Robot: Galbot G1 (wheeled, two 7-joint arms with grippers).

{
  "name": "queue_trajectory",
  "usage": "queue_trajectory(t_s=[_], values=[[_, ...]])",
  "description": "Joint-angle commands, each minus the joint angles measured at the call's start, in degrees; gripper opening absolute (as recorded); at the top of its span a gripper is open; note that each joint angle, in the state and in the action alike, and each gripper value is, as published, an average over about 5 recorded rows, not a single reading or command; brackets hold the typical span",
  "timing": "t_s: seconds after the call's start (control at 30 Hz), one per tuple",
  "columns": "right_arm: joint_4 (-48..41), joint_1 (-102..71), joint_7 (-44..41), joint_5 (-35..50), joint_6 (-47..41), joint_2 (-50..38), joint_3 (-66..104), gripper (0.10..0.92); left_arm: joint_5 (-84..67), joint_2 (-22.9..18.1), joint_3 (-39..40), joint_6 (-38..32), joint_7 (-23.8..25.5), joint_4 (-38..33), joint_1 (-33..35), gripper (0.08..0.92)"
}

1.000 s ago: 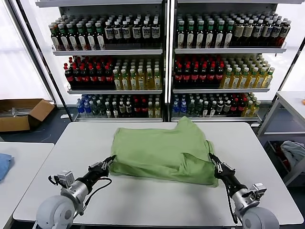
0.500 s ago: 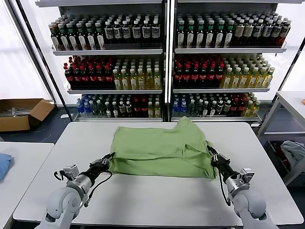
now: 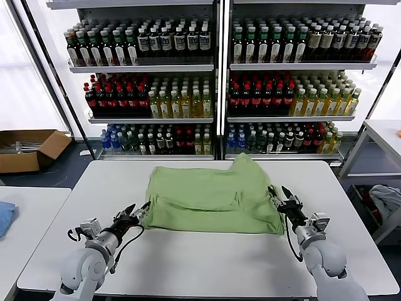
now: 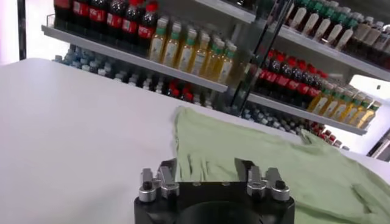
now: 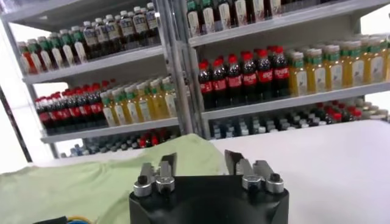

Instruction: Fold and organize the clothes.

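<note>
The light green shirt point(image 3: 213, 202) is laid folded on the white worktop point(image 3: 188, 263), long axis running left to right. The left end effector point(image 3: 135, 213) and right end effector point(image 3: 280, 195) are held low at its ends, fingers spread, gripping nothing.

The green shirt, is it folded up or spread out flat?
Partly folded. The shirt lies on the table with its near part doubled over in a band along the front; a sleeve sticks out at the back.

Light green shirt point(image 3: 213, 200) lies folded flat mid-table.
</note>
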Motion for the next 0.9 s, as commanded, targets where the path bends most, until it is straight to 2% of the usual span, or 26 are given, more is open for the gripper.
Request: queue_trajectory(t_s=[0.03,0.13,0.23,0.3,0.4,0.5,0.9], values=[[10.8,-11.1,2.0,-6.5,-4.9,-0.8,1.7,0.778,0.9,-0.9,0.5,0.2,-2.4,-2.7,5.0,0.739],[13.4,-16.0,1.7,-8.2,-5.9,-0.9,2.5,0.815,1.1,-1.1,0.8,0.2,-3.1,-2.1,5.1,0.801],[14.3,-18.6,1.3,-8.3,-6.1,-0.8,3.0,0.822,1.2,-1.2,1.1,0.2,-3.7,-1.3,4.6,0.820],[14.4,-19.3,1.2,-8.3,-6.2,-0.8,2.8,0.817,1.2,-1.2,1.3,0.4,-4.1,-0.8,4.1,0.822],[13.8,-19.2,1.3,-8.5,-6.7,-0.7,1.8,0.766,1.1,-1.3,1.5,0.7,-4.3,-0.1,3.5,0.817],[12.7,-18.4,1.5,-8.6,-7.4,-0.5,0.5,0.680,1.0,-1.4,1.7,0.6,-4.2,0.8,3.1,0.764],[10.5,-15.3,3.0,-8.3,-8.0,0.5,-1.6,0.351,0.6,-0.8,1.3,-0.1,-3.0,2.0,2.7,0.420]])
